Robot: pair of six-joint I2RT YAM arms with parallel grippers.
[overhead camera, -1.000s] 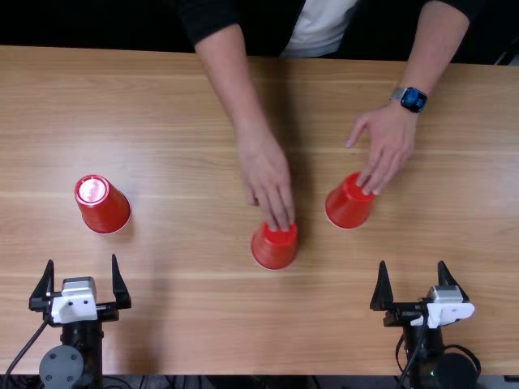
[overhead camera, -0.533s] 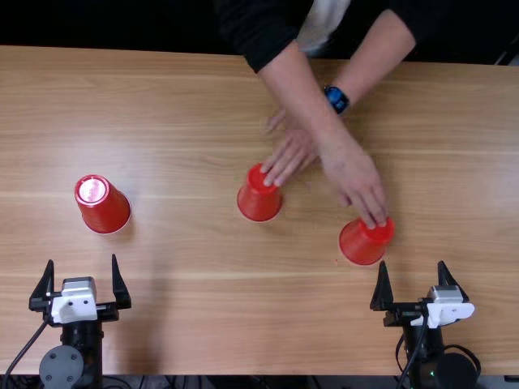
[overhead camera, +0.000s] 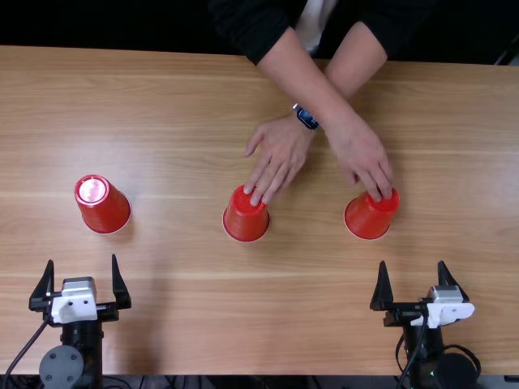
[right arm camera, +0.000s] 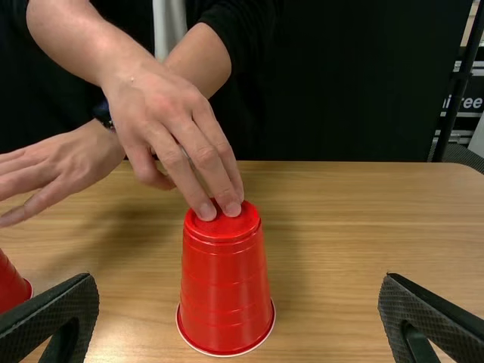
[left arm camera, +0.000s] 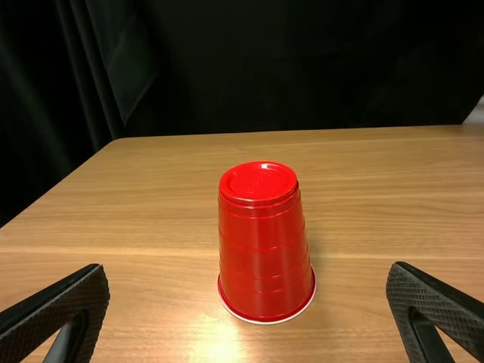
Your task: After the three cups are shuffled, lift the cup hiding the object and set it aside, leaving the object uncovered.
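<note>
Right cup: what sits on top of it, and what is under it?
A person's hand rests two fingertips on the right cup, on its upturned base. Anything under it is hidden.

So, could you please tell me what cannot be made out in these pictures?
- Hidden object: every view; the opaque upturned red plastic left cup, middle cup and right cup conceal which covers it.
- Middle cup: right wrist view; cut off by the edge.

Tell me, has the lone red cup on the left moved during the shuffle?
No. The left cup sits at the same spot, just beyond the left pincer, as in both earlier pictures.
</note>
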